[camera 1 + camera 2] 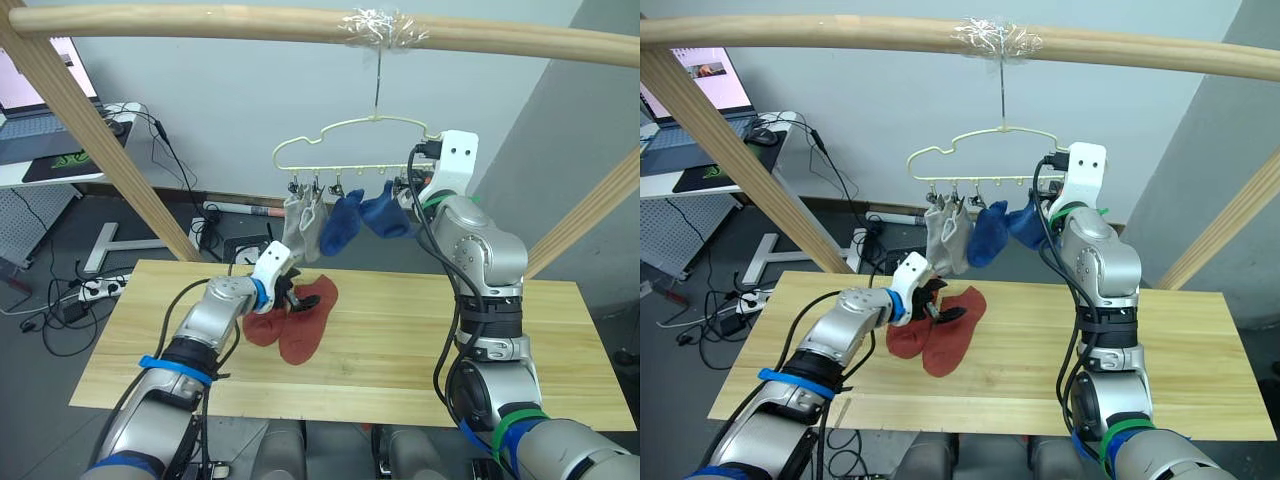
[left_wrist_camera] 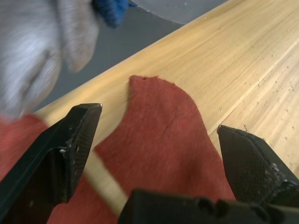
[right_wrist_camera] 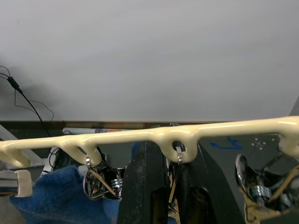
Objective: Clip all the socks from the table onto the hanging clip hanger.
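Two rust-red socks lie overlapping on the table, left of its middle. My left gripper is open just above them; in the left wrist view one red sock lies between its spread fingers. The clip hanger hangs from the top pole, with two light grey socks and two blue socks clipped on it. My right gripper is raised at the hanger's right end, just under its bar, with its fingers closed on a metal clip.
A thick wooden pole frame spans the top, with slanted legs at left and right. A white desk with a laptop stands at the far left, with cables on the floor. The table's right half is bare wood.
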### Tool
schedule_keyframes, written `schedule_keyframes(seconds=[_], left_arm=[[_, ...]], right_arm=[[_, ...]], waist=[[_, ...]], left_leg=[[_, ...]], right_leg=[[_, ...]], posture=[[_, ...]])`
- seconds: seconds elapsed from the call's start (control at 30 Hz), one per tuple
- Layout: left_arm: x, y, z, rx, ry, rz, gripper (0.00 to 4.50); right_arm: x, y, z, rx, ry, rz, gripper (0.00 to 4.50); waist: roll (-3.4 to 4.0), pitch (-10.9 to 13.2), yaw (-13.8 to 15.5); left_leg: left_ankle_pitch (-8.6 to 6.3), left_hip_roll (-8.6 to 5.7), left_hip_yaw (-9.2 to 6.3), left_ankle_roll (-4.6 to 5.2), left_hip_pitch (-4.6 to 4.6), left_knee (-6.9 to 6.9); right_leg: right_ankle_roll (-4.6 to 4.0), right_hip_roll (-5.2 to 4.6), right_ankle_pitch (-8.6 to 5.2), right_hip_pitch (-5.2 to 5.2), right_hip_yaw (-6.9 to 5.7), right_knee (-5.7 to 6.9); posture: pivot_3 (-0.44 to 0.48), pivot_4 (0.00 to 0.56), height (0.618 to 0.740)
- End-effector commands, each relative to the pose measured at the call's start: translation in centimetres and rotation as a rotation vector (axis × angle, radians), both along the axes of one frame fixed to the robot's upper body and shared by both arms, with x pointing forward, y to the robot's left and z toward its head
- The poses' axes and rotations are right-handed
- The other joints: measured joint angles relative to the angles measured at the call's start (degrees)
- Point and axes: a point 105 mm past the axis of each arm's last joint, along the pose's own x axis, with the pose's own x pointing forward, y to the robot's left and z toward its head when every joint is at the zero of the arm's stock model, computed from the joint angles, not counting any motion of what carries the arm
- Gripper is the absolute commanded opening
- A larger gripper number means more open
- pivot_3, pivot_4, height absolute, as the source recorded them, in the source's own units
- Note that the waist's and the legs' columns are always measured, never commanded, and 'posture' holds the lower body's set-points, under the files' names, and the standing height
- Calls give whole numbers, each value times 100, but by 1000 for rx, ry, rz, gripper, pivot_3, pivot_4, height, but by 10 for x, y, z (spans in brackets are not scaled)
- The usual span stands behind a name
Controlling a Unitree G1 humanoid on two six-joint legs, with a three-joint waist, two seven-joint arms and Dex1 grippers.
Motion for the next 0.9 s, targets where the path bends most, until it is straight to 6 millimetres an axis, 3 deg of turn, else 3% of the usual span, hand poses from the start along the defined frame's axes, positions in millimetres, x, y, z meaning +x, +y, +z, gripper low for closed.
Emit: schedule_keyframes(seconds=[0.03, 0.4, 0.57, 0.67, 0.9], left_arm=[[8, -8, 2, 27, -29, -25, 4486], [3, -7, -35, 185, 120, -35, 4486], [0, -10, -42, 193, 139, -45, 4486], [1, -12, -40, 187, 129, -52, 3910], [2, -13, -37, 184, 122, -58, 1889]], right_arm=[[-5, 2, 20, 9, -72, 6, 0], [-6, 1, 20, 6, -71, 1, 0], [-7, 1, 20, 8, -71, 2, 0], [-6, 1, 20, 8, -71, 3, 0], [-6, 1, 20, 9, -71, 1, 0]], waist=[[0, 0, -4], [0, 0, -24], [1, -2, -29], [2, -2, -32], [1, -2, -38]], left_leg=[[0, 0, 1, 0, 0, 0], [0, 0, 0, 1, 1, -1], [2, -1, 0, 3, 2, 1], [2, -1, 1, 4, 3, 1], [2, -1, 0, 4, 3, 1]], right_leg=[[0, 0, 0, 0, 0, 0], [0, 1, 0, 0, 0, 0], [0, 0, 0, 2, 0, 5], [0, 0, 0, 2, 0, 7], [0, 0, 0, 2, 0, 7]], posture=[[107, 166, 740], [98, 168, 740], [98, 168, 740], [96, 165, 740], [95, 165, 740]])
